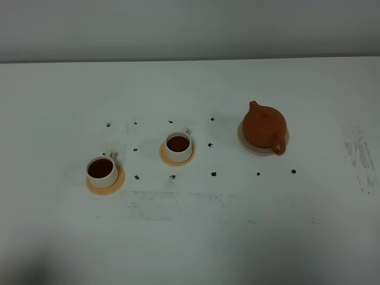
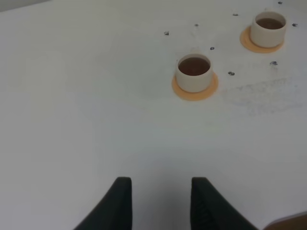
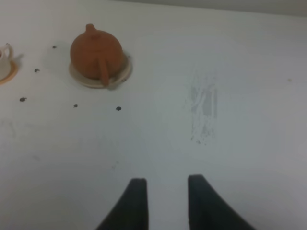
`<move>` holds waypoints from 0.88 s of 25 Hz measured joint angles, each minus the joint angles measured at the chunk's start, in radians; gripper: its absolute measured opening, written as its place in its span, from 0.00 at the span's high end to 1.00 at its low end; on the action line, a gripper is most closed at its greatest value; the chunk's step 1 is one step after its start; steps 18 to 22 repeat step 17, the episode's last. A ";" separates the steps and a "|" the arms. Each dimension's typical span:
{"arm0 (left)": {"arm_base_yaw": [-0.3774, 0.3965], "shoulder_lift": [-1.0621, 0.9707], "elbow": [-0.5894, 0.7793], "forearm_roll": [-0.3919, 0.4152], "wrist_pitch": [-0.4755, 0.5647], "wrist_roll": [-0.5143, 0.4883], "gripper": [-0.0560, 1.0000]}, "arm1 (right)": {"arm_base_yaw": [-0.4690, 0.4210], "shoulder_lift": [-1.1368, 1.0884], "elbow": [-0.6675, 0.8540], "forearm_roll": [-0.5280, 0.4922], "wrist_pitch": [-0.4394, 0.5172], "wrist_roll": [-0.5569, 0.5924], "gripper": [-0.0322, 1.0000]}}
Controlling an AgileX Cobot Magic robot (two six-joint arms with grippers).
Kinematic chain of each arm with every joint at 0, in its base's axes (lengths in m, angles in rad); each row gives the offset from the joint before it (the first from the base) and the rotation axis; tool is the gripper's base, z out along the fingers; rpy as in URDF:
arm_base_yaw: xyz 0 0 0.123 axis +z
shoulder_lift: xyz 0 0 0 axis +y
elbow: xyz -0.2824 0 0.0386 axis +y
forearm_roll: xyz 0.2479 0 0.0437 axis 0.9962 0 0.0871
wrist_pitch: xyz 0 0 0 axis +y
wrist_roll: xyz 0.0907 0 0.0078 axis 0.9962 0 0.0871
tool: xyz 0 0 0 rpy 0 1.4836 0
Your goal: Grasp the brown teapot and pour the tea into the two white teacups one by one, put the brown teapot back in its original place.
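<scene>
Left gripper (image 2: 160, 203) and right gripper (image 3: 166, 203): your jaws apart, empty. Squat reddish-brown clay teapot (image 1: 264, 126) sits on pale beige round coaster (image 1: 245, 142); both cream-white cylindrical teacups (image 1: 101, 172) (image 1: 178, 146) hold dark reddish-brown tea (image 1: 100, 168).

I note the teapot (image 1: 264, 126) as matt reddish-brown clay, unglazed in look. Its coaster (image 1: 245, 142) is pale and dull. Both cups (image 1: 178, 146) (image 1: 102, 172) look like smooth cream ceramic on flat orange saucers (image 1: 185, 160). The table (image 1: 190, 237) is matt white, scuffed grey at the right. Both sets of fingers (image 2: 122, 203) (image 3: 136, 203) look like dark matt plastic.
</scene>
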 joint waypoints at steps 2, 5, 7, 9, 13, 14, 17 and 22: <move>-0.001 0.000 0.000 0.000 0.000 0.000 0.66 | 0.000 0.000 0.000 0.000 0.000 0.000 0.77; -0.002 0.000 0.000 0.000 0.000 0.000 0.66 | 0.000 0.000 0.000 0.000 0.000 0.001 0.77; -0.003 0.000 0.000 0.000 0.000 0.000 0.66 | 0.000 0.000 0.000 0.000 0.000 0.001 0.77; -0.004 0.000 0.000 0.000 0.000 0.000 0.66 | 0.000 0.000 0.000 0.000 0.000 0.001 0.77; -0.004 0.000 0.000 0.000 0.000 0.000 0.66 | 0.000 0.000 0.000 0.000 0.000 0.001 0.77; -0.004 0.000 0.000 0.000 0.000 0.000 0.66 | 0.000 0.000 0.000 0.000 0.000 0.001 0.77; -0.004 0.000 0.000 0.000 0.000 0.000 0.66 | 0.000 0.000 0.000 0.000 0.000 0.001 0.77; -0.004 0.000 0.000 0.000 0.000 0.000 0.66 | 0.000 0.000 0.000 0.000 0.000 0.001 0.77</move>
